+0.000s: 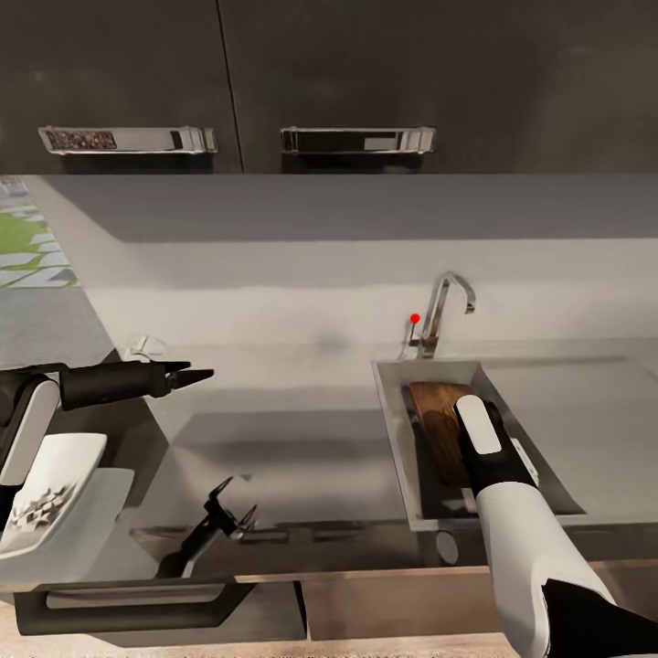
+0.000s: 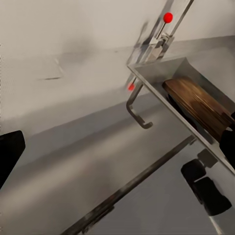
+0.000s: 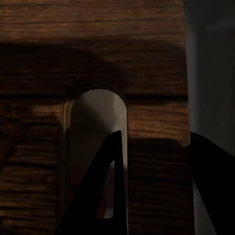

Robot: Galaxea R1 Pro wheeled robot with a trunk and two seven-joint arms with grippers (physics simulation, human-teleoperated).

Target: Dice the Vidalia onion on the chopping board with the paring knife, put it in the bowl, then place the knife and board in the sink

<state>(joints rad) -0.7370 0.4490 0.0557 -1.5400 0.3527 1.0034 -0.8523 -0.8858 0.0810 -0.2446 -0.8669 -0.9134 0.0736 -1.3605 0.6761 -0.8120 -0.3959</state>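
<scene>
The chopping board (image 1: 439, 429) is lying inside the sink (image 1: 391, 429), its dark wood grain running along the basin's length. In the right wrist view, the chopping board (image 3: 93, 54) is filling most of the frame, with its slot-shaped handle hole (image 3: 95, 147) showing the pale basin through it. The right gripper (image 3: 154, 183) is straddling the strip of wood beside that slot: 1 finger is sitting in the slot, the other is outside the board's edge, so the pincer is closing on the board. A small patch of red is showing through the slot, too small to identify.

The tap (image 1: 446, 306) with its red-tipped lever (image 1: 415, 319) is standing behind the basin.

The left gripper (image 1: 194, 375) is hovering over the countertop (image 1: 292, 439), well apart from the sink; its fingers are wide open, holding nothing.

The bowl (image 1: 59, 471) is sitting at the far left.
</scene>
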